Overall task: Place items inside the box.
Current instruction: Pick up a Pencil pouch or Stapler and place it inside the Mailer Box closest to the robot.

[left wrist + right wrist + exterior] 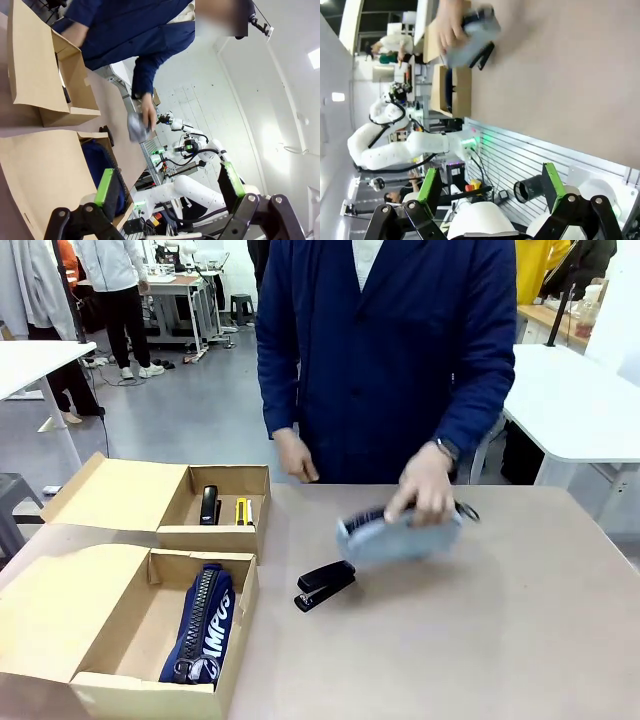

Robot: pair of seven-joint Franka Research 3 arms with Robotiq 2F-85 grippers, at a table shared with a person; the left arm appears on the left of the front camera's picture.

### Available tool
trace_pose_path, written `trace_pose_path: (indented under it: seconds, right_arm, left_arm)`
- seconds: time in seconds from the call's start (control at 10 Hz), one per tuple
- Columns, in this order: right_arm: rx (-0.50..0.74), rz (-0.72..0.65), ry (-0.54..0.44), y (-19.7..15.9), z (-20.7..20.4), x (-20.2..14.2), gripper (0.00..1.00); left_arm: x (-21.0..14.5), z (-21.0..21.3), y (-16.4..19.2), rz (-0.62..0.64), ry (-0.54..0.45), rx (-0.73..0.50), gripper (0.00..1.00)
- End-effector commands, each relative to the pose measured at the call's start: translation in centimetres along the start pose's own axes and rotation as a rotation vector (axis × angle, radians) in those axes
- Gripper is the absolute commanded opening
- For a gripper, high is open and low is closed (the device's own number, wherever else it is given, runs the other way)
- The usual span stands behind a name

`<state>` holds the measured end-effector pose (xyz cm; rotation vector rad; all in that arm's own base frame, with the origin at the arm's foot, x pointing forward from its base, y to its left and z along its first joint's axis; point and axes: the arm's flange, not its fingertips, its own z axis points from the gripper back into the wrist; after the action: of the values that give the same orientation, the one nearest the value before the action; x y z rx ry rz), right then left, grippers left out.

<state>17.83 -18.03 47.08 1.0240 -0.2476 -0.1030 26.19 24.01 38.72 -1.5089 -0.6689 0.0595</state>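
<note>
Left fingers [105, 186]: apart, nothing between them. Right fingers [551, 182]: apart, nothing between them. The stapler [325, 585] lies on the desk [480, 640] near its centre. At 2 o'clock from the stapler, a person's hand [425, 485] grips the grey pouch [395, 537]. The near box [100, 680], at 8 o'clock from the stapler, contains the navy pouch [205, 625]. The far box [210, 537], at 10 o'clock, contains the knife [241, 511] and a black item [208, 505], side by side.
</note>
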Motion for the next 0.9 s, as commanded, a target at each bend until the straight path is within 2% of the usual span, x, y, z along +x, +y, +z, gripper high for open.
trace_pose_path:
  seconds: [0.0,0.2,0.3,0.4,0.5,0.6,0.7,0.8]
  right_arm:
    - [-0.059,0.183,0.107,1.9,-2.5,0.9,1.00]
    - [-0.127,0.461,0.229,5.4,-7.8,1.9,1.00]
    - [-0.171,0.612,0.329,7.6,-11.9,2.3,1.00]
    - [-0.173,0.797,0.436,9.8,-17.2,2.7,1.00]
    - [-0.214,0.942,0.496,11.5,-23.2,3.2,1.00]
    - [-0.213,1.058,0.613,12.4,-29.6,3.3,1.00]
    - [-0.169,1.099,0.707,12.5,-33.9,2.5,1.00]
    - [-0.206,1.038,0.819,11.9,-36.2,1.6,1.00]
  left_arm:
    - [0.0,-0.1,-0.2,-0.022,-0.003,-0.016,1.00]
    - [0.0,-0.1,-0.2,-0.022,-0.003,-0.016,1.00]
    - [0.0,-0.1,-0.2,-0.022,-0.003,-0.016,1.00]
    - [0.0,-0.1,-0.2,-0.022,-0.003,-0.016,1.00]
    - [0.0,-0.1,-0.2,-0.022,-0.003,-0.016,1.00]
    - [0.0,-0.1,-0.2,-0.022,-0.003,-0.016,1.00]
    - [0.0,-0.1,-0.2,-0.022,-0.003,-0.016,1.00]
    - [0.0,-0.1,-0.2,-0.022,-0.003,-0.016,1.00]
